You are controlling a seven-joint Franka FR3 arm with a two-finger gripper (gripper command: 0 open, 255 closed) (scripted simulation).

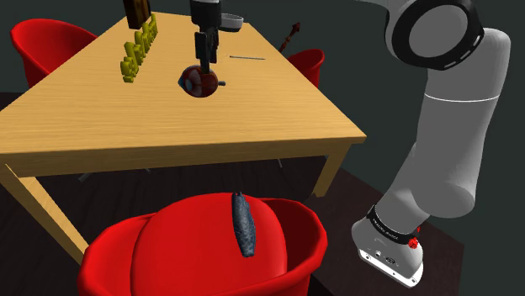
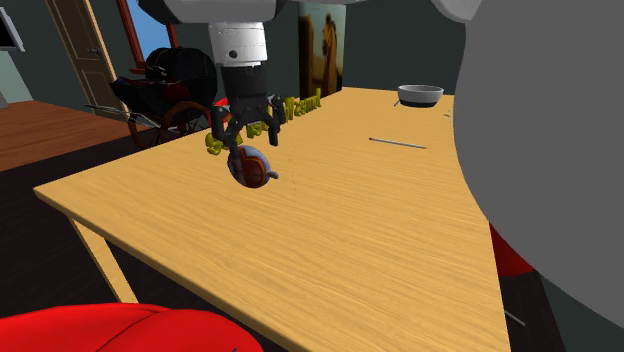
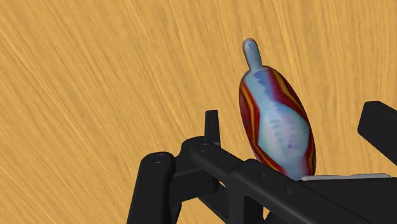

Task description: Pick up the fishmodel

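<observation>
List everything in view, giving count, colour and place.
oval fish model: one, red, pale blue and yellow, mid-table between jaws
wooden table: one, tan, centre
moulded chairs: three, red, around table
slender dark object: one, blue-grey, on nearest chair
block letters: one row, yellow, on table
shallow bowl: one, grey, table's far end
thin rod: one, grey, on table near bowl
robot arm: one, white, reaching over table
jaws: two, black, open, either side of fish model

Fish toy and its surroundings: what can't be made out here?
- Wrist view: the fish toy's end opposite its tail, hidden behind the pincer.
- Shoulder view: the thin grey stick, too small to identify.
- Shoulder view: the standing picture, cut off by the top edge.
</observation>
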